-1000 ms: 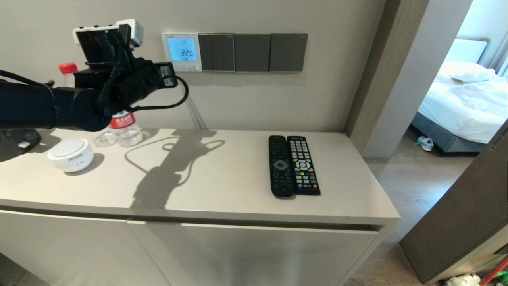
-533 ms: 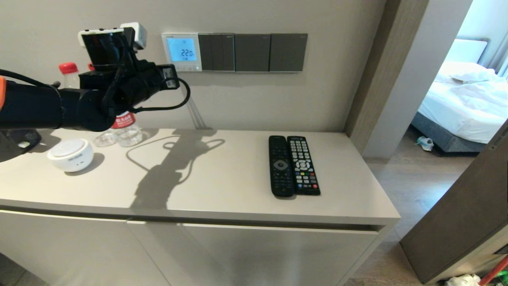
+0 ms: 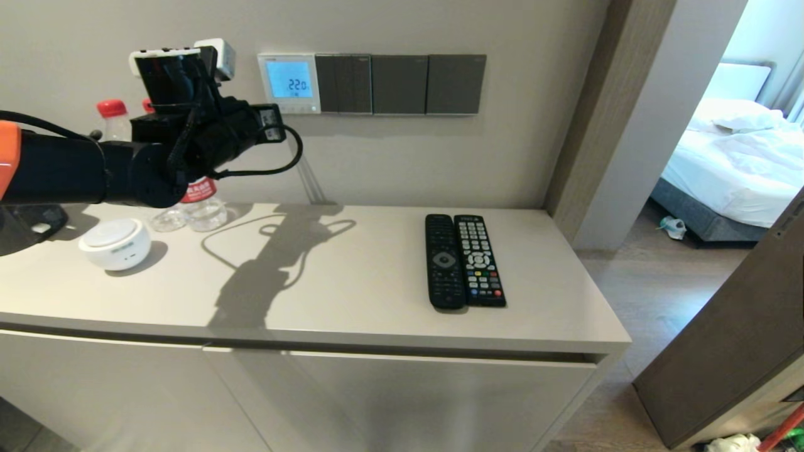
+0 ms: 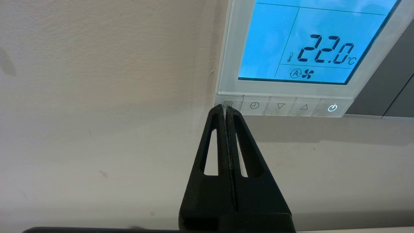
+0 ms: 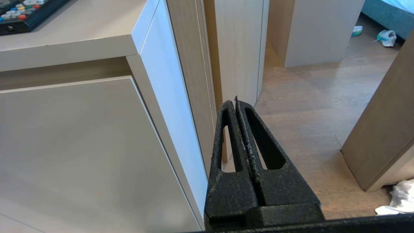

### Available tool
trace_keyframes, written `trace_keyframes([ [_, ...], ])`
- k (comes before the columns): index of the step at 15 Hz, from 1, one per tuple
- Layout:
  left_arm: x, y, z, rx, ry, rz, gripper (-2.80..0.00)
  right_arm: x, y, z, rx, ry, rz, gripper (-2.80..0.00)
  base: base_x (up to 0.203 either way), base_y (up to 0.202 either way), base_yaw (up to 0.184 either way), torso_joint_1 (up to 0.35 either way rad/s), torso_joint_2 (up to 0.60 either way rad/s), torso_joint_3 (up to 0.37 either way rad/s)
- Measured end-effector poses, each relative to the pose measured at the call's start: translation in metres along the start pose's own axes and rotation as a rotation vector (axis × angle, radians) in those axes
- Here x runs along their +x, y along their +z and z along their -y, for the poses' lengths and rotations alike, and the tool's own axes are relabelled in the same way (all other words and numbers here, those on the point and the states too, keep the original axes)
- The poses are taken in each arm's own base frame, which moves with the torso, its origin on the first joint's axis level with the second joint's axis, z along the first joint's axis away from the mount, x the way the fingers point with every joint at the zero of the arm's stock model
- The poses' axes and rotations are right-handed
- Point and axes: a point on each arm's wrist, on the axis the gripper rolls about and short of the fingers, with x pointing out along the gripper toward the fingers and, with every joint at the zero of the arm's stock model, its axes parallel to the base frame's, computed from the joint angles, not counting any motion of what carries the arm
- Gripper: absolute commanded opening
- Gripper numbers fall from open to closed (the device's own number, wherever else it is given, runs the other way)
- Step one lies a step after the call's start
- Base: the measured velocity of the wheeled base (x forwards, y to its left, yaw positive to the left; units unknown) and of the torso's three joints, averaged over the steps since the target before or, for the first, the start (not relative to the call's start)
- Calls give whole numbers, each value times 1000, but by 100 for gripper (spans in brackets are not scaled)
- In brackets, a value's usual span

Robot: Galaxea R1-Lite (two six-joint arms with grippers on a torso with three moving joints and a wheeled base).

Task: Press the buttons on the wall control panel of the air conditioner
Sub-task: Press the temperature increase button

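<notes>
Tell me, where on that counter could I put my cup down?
The widest bare stretch of the counter lies between the white round device and the two remotes. A narrower strip runs right of the remotes. The back-left corner is crowded by water bottles.

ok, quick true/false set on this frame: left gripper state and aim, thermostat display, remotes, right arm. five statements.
1. The left gripper is shut, its tip at the menu button end of the buttons row. True.
2. The air conditioner's wall control panel has a dark, unlit screen. False: it glows blue and reads 22.0 °C.
3. Two black remotes lie side by side on the cabinet top. True.
4. The right gripper is pressing a grey switch plate. False: it hangs shut beside the cabinet, over the wooden floor.
5. The panel is mounted right of the three grey plates. False: it is left of them.
</notes>
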Motion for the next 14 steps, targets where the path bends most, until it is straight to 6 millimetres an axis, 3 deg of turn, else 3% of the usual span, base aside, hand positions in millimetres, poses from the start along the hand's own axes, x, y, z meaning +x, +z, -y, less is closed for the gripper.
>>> trace_keyframes([
  [5, -2, 2, 0, -2, 1, 8, -280, 0, 0, 0, 0, 0, 0, -280, 0, 0, 0, 0, 0, 0],
  [14, -26, 21, 1, -4, -5, 42, -280, 0, 0, 0, 0, 0, 0, -280, 0, 0, 0, 0, 0, 0],
])
